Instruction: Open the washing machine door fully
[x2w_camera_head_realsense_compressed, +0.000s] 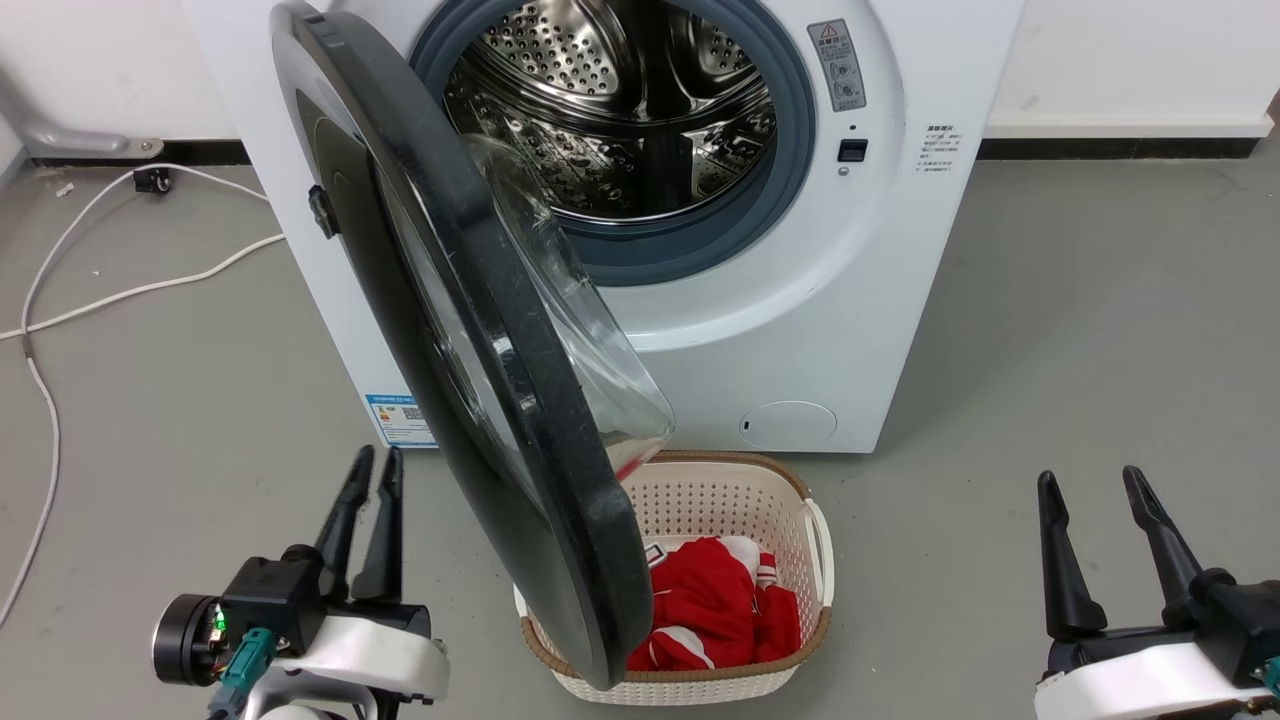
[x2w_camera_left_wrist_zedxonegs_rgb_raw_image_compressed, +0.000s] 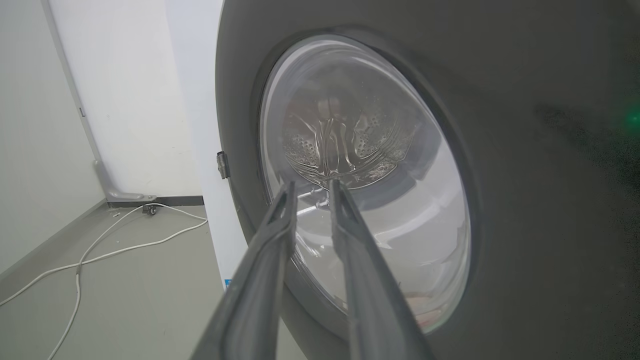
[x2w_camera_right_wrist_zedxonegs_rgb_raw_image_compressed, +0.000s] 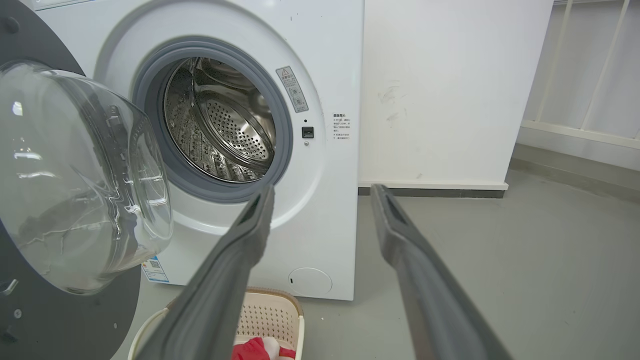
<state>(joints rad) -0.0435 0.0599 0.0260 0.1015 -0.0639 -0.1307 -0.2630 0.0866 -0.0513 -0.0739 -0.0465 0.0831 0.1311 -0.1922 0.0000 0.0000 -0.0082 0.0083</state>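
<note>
The white washing machine (x2w_camera_head_realsense_compressed: 800, 330) stands ahead with its steel drum (x2w_camera_head_realsense_compressed: 620, 100) exposed. The washing machine door (x2w_camera_head_realsense_compressed: 500, 350), hinged on the left, swings out toward me, roughly square to the front, its clear glass bowl (x2w_camera_head_realsense_compressed: 590, 330) facing right. My left gripper (x2w_camera_head_realsense_compressed: 376, 458) hangs low, left of the door's outer face, fingers a narrow gap apart and holding nothing. The left wrist view looks past the left gripper (x2w_camera_left_wrist_zedxonegs_rgb_raw_image_compressed: 311, 186) at the door (x2w_camera_left_wrist_zedxonegs_rgb_raw_image_compressed: 525, 200) and its glass (x2w_camera_left_wrist_zedxonegs_rgb_raw_image_compressed: 375, 200). My right gripper (x2w_camera_head_realsense_compressed: 1090, 480) is wide open at lower right, well away; in its wrist view the right gripper (x2w_camera_right_wrist_zedxonegs_rgb_raw_image_compressed: 322, 190) points at the washing machine (x2w_camera_right_wrist_zedxonegs_rgb_raw_image_compressed: 330, 75).
A cream perforated basket (x2w_camera_head_realsense_compressed: 800, 490) with red clothing (x2w_camera_head_realsense_compressed: 710, 600) sits on the floor under the door's free edge. White cables (x2w_camera_head_realsense_compressed: 100, 290) trail across the grey floor at left. A wall and a white railing (x2w_camera_right_wrist_zedxonegs_rgb_raw_image_compressed: 590, 75) stand to the machine's right.
</note>
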